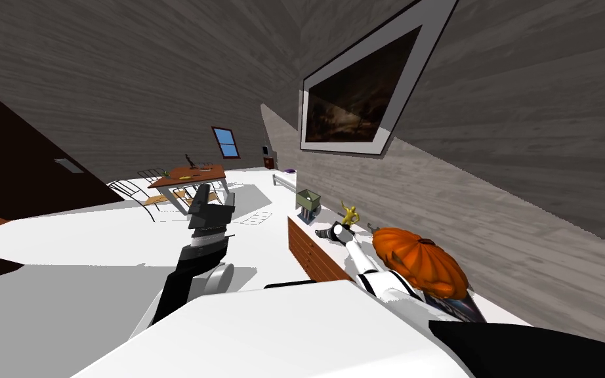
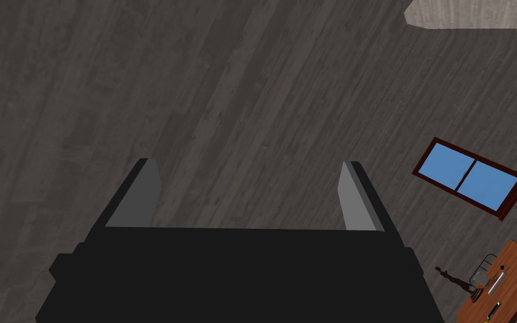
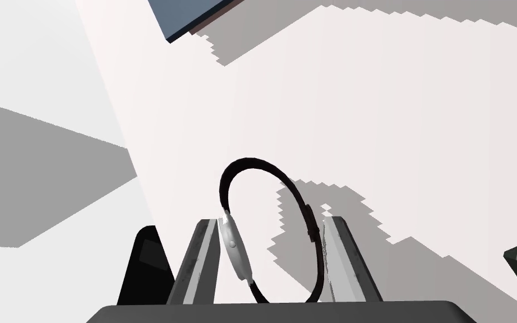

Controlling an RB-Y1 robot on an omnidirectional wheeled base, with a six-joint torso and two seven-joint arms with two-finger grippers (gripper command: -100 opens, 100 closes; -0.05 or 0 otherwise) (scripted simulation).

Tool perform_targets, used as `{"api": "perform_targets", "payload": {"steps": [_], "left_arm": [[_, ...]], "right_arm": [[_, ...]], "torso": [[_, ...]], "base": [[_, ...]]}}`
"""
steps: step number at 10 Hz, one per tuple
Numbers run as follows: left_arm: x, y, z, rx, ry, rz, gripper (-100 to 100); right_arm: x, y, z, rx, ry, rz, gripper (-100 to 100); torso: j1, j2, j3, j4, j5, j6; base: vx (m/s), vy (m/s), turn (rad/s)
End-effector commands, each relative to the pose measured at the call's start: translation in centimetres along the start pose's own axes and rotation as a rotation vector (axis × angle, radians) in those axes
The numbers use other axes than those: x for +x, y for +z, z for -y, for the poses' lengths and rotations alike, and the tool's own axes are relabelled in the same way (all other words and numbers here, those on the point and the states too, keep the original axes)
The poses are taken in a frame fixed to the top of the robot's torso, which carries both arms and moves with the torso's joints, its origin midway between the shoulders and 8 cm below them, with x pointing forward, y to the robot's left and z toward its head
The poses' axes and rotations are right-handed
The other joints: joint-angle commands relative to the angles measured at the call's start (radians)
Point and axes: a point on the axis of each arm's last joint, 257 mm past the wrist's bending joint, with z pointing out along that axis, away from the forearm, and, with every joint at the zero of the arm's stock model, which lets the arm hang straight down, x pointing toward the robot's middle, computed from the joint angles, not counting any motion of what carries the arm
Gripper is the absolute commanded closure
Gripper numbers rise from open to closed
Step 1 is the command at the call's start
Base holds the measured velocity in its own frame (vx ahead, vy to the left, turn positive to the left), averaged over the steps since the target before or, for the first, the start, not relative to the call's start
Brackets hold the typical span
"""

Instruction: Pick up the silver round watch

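The watch has a round silver case and a dark strap looped into a ring. It stands on edge between the two fingers of my right gripper. The case lies against one finger and the strap's far side against the other, so the gripper is shut on it. Under it is the white top of a sideboard, where the watch casts a shadow close by. In the head view the right gripper reaches out over that sideboard. My left gripper is open and holds nothing, and it is raised at the left.
On the sideboard with brown drawers are an orange pumpkin, a gold figurine and a grey-green box, all close to my right arm. A small black object lies beside one finger. A wooden dining table with chairs stands further off.
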Motion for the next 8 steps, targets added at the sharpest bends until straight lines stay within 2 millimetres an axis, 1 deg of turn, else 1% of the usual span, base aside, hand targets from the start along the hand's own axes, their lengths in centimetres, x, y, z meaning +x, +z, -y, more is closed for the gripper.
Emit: {"api": "perform_targets", "payload": {"steps": [1, 2, 3, 4, 5, 6, 7, 8], "left_arm": [[0.0, 0.0, 0.0, 0.0, 0.0, 0.0, 0], [0.0, 0.0, 0.0, 0.0, 0.0, 0.0, 0], [0.0, 0.0, 0.0, 0.0, 0.0, 0.0, 0], [0.0, 0.0, 0.0, 0.0, 0.0, 0.0, 0], [0.0, 0.0, 0.0, 0.0, 0.0, 0.0, 0], [0.0, 0.0, 0.0, 0.0, 0.0, 0.0, 0], [0.0, 0.0, 0.0, 0.0, 0.0, 0.0, 0], [0.0, 0.0, 0.0, 0.0, 0.0, 0.0, 0]], "right_arm": [[-1.2, -0.8, -0.6, -0.004, 0.008, 0.013, 100], [-0.2, -1.0, -0.3, -0.003, -0.006, -0.004, 100], [-1.7, -1.7, -1.0, -0.008, 0.006, 0.015, 100], [-0.8, -1.9, -0.7, -0.006, -0.008, -0.002, 100], [-2.3, -2.6, -1.3, -0.012, 0.003, 0.018, 100], [-1.4, -2.8, -1.1, -0.011, -0.011, 0.002, 100], [-1.7, -2.7, -1.2, -0.011, -0.004, 0.008, 100], [-1.7, -2.7, -1.2, -0.011, -0.006, 0.007, 0]], "torso": [[0.0, 0.0, 0.0, 0.0, 0.0, 0.0], [0.0, 0.0, 0.0, 0.0, 0.0, 0.0], [0.001, 0.0, 0.0, 0.0, 0.0, 0.0], [0.001, 0.0, 0.0, -0.001, 0.0, 0.0], [0.001, -0.001, 0.0, 0.0, 0.0, 0.0], [0.001, -0.001, 0.0, 0.0, 0.001, 0.0], [0.001, -0.001, 0.0, 0.0, 0.001, 0.0], [0.0, 0.0, 0.0, 0.0, 0.0, 0.0]], "base": [[0.036, 0.027, 0.047], [0.029, 0.026, -0.012], [0.036, 0.029, 0.025], [0.032, 0.026, 0.015], [0.038, 0.037, 0.029], [0.035, 0.029, 0.004], [0.014, 0.009, -0.003], [0.0, 0.0, 0.0]]}}
